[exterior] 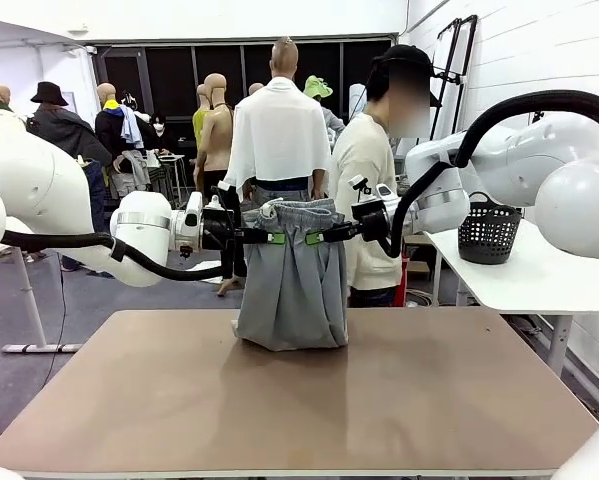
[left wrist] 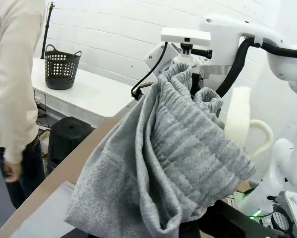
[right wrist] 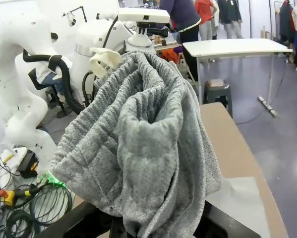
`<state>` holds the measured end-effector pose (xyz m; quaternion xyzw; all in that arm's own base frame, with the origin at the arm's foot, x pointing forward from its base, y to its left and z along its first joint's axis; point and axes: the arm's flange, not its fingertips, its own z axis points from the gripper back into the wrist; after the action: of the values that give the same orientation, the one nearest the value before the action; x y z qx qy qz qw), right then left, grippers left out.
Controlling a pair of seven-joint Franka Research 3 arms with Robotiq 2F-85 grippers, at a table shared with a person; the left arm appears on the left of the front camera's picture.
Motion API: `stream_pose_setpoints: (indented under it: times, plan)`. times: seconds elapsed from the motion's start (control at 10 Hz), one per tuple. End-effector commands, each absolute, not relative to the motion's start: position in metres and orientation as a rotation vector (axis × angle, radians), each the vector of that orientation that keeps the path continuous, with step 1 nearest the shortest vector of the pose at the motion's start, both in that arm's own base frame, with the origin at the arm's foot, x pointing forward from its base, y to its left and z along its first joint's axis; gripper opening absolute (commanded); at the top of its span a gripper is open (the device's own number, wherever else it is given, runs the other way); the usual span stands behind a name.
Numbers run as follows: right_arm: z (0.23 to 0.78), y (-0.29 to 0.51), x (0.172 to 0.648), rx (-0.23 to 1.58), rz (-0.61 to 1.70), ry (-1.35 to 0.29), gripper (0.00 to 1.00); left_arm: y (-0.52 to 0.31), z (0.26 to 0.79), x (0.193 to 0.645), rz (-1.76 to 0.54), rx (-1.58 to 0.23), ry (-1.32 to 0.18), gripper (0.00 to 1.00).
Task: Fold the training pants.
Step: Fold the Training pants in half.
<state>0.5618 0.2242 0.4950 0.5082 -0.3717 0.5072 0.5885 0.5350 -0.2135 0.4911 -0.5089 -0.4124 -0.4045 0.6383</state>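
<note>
**Pants held up between my two grippers**

On the left, my left arm (exterior: 49,200) comes in over the edge of the table (exterior: 179,400); its gripper (exterior: 271,238) is closed on the left side of the waistband of the pants (exterior: 294,285), and the green pad shows against the grey cloth; in the left wrist view the pants (left wrist: 173,153) bunch thick in front of the camera, so the fingers there are hidden under the fabric.

In the middle, the pants hang from the waistband, which is stretched short between both grippers; the gathered elastic is on top and the legs fall down in folds; the lower end rests on the brown table near its far edge, and the cloth is piled there a little; the rest of the pants is in the air, not spread flat.

On the right, my right gripper (exterior: 316,238) is closed on the other side of the waistband, very near to the left one, with the cloth between them; my right arm (exterior: 539,170) goes out to the right; in the right wrist view the pants (right wrist: 143,144) cover the fingers too.

Behind the pants a person (exterior: 364,190) in a cream top stands at the far side of the table; further right, a black basket (exterior: 489,232) stands on a white table (exterior: 519,275).
</note>
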Motion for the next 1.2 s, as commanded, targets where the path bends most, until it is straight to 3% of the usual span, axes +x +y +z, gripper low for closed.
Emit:
stream_pose_setpoints:
  times: [0.0, 0.4, 0.8, 1.1]
  plan:
    - [0.497, 0.225, 0.566, 1.173, 1.189, -0.872, 0.00, -0.212, 0.496, 0.539, -0.943, -1.148, -0.944, 0.00]
    - [0.488, 0.224, 0.564, 1.211, 1.136, -0.836, 0.00, -0.213, 0.492, 0.536, -0.927, -1.159, -0.941, 0.00]
    - [0.422, 0.216, 0.560, 1.352, 0.866, -0.770, 0.00, -0.192, 0.414, 0.535, -0.588, -1.307, -0.825, 0.00]
    - [0.368, 0.211, 0.556, 1.360, 0.714, -0.680, 0.00, -0.180, 0.364, 0.539, -0.407, -1.336, -0.662, 0.00]
